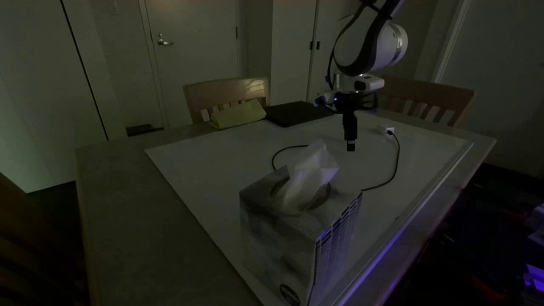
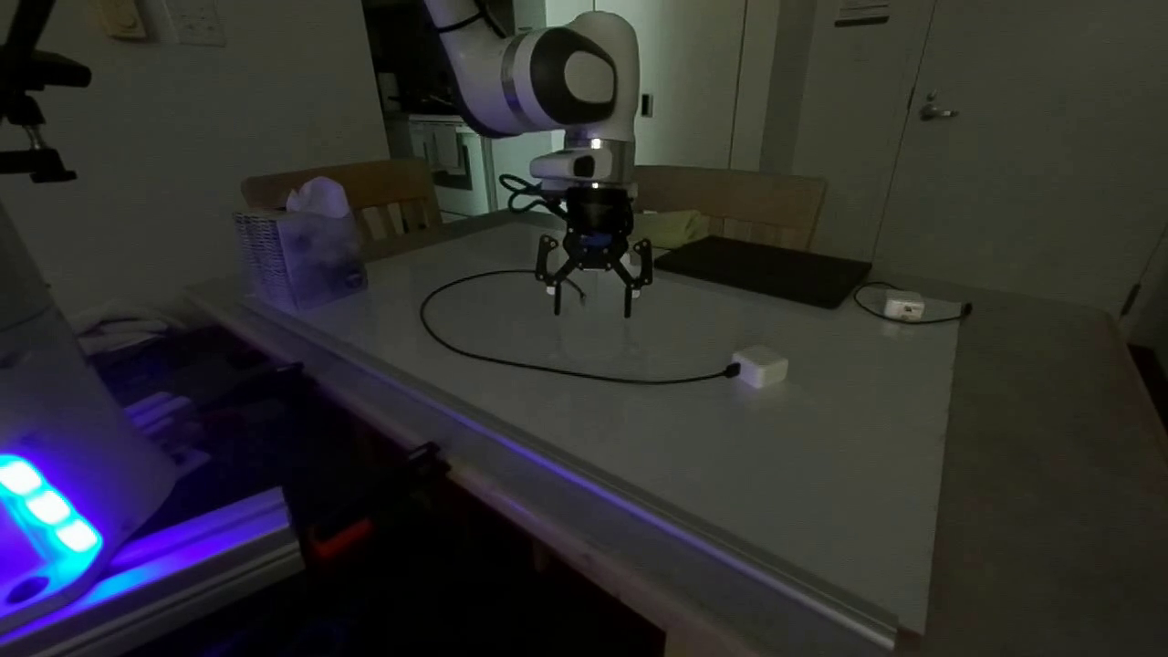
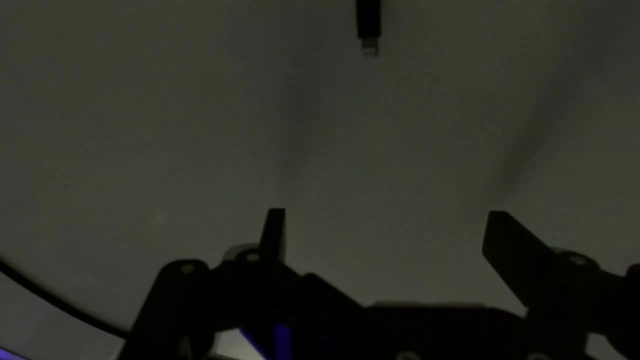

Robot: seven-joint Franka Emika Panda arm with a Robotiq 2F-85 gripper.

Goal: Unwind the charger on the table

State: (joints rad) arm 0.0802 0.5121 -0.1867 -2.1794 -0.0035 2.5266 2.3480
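Wrist view: the gripper (image 3: 387,212) is spread wide, with bare table (image 3: 380,150) between its tips and nothing pinched; a black cable (image 3: 60,303) crosses between 8 and 9 o'clock; its connector (image 3: 369,22) lies at 12 o'clock, apart from the gripper; in an exterior view the jaws hang well parted over the table; the charger (image 2: 547,369) lies there, its white plug block (image 2: 761,367) at about 4 o'clock from the gripper; the cable leaves the block, sweeps through 9 o'clock in one broad open curve and ends behind the gripper.
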